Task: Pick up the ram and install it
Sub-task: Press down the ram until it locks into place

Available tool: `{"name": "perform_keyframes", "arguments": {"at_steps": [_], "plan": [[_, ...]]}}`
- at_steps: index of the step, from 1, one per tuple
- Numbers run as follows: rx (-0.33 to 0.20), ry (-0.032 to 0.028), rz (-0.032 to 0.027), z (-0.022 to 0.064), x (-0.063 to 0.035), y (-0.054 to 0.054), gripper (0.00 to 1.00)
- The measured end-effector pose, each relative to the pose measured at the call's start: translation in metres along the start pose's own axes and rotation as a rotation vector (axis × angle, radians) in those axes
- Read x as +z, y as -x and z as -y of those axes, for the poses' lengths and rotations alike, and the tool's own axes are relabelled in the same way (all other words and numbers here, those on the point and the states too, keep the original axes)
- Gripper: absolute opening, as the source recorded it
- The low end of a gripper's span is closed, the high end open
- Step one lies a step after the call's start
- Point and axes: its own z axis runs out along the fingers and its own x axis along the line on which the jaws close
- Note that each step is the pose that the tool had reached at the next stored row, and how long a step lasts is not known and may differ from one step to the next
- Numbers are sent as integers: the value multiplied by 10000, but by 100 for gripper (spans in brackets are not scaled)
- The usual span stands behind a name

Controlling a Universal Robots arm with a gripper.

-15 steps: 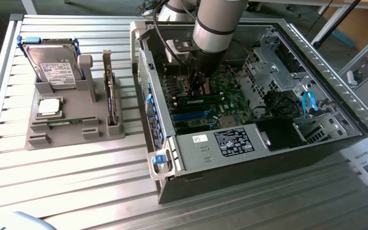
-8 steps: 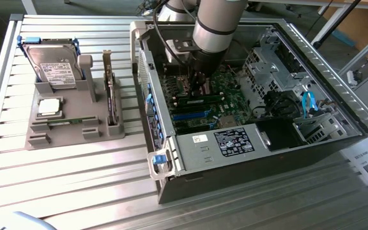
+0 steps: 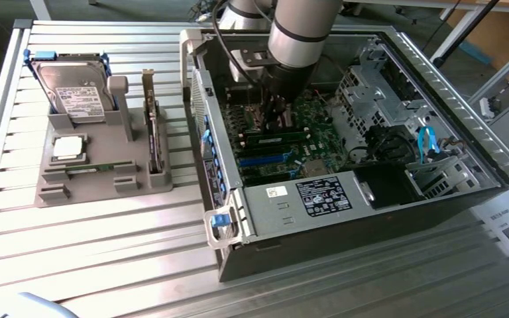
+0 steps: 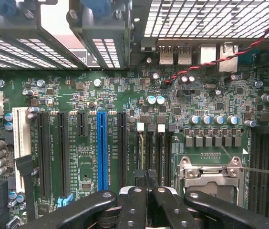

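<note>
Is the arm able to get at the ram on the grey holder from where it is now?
Probably yes, but not directly: the gripper is down inside the computer case, fingers shut. The ram lies uncovered on the holder, open from above.

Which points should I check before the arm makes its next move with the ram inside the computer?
1. Gripper shut: ok, the fingers stand together.
2. Gripper inside the case, above the memory slots: ok.
3. Ram at the slots: ok, a green stick lies along them right under the gripper.
4. Ram pressed fully into its slot: cannot tell.
5. Ram gripped between the fingers: cannot tell.
6. Red and black cable away from the gripper: ok, it runs by the rear ports, apart from the fingers.
</note>
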Motion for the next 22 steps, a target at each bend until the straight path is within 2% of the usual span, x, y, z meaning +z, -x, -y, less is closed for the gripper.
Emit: {"name": "perform_keyframes", "arguments": {"at_steps": [8,22], "plan": [[0,-1,-1,-4,-24,1,10],[0,-1,-1,-231,-28,1,10]]}}
